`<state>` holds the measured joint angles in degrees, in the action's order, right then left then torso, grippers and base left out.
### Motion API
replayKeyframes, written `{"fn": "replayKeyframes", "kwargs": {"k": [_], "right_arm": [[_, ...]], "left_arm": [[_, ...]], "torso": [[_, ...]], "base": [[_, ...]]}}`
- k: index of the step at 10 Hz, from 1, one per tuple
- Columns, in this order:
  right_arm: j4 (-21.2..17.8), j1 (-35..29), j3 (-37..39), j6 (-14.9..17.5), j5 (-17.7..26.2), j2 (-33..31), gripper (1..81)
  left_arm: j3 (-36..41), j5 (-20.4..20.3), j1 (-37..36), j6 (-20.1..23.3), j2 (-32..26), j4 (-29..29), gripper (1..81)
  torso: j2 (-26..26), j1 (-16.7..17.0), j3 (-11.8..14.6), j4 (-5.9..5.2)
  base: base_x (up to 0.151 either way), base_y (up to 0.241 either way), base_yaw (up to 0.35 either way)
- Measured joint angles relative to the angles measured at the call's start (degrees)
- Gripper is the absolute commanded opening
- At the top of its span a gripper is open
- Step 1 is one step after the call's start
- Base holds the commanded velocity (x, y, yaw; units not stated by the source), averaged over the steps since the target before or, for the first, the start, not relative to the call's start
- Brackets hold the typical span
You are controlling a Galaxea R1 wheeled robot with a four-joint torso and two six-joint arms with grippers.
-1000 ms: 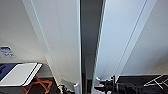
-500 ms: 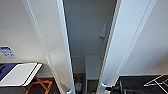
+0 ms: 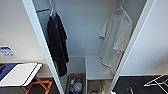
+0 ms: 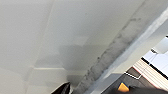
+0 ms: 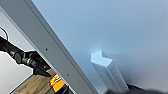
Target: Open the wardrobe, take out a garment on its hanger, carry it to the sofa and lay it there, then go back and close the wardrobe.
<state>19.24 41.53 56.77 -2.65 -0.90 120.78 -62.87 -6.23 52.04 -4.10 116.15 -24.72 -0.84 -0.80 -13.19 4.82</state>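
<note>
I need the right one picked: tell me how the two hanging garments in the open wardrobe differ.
Colour: the T-shirt is white; the other garment is black.
Place: the white T-shirt hangs on the right side of the wardrobe, above a raised white shelf; the black garment hangs on the left, beside the left door.
Reach: the black garment's hem drops lower than the shelf top; the T-shirt's hem ends near it.
Both hang on hangers.

**Quick count of what's in and around the wardrobe**

One wardrobe (image 3: 82,37), both doors swung open. Inside it: two garments hanging, one black garment (image 3: 58,42) on its left side and one white T-shirt (image 3: 115,40) on its right, each on its own hanger. One white shelf block (image 3: 96,67) low down. One folding table (image 3: 18,74) left of the wardrobe.
</note>
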Motion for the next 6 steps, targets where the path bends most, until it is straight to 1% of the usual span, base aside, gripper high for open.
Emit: {"fn": "replayKeyframes", "kwargs": {"k": [1, 6], "right_arm": [[0.3, 1.2, -1.0, 0.0, -0.9, -2.1, 81.1], [1.0, 6.2, -3.8, -0.1, -5.9, -11.2, 81.1]], "left_arm": [[0.1, -2.0, 1.3, 0.2, -1.4, 0.0, 81.1], [0.0, -15.0, 8.9, 0.9, -7.8, 0.3, 81.1]], "torso": [[0.0, 0.0, 0.0, 0.0], [0.0, 0.0, 0.1, 0.0]], "base": [[0.0, 0.0, 0.0], [0.0, 0.0, 0.0]]}}
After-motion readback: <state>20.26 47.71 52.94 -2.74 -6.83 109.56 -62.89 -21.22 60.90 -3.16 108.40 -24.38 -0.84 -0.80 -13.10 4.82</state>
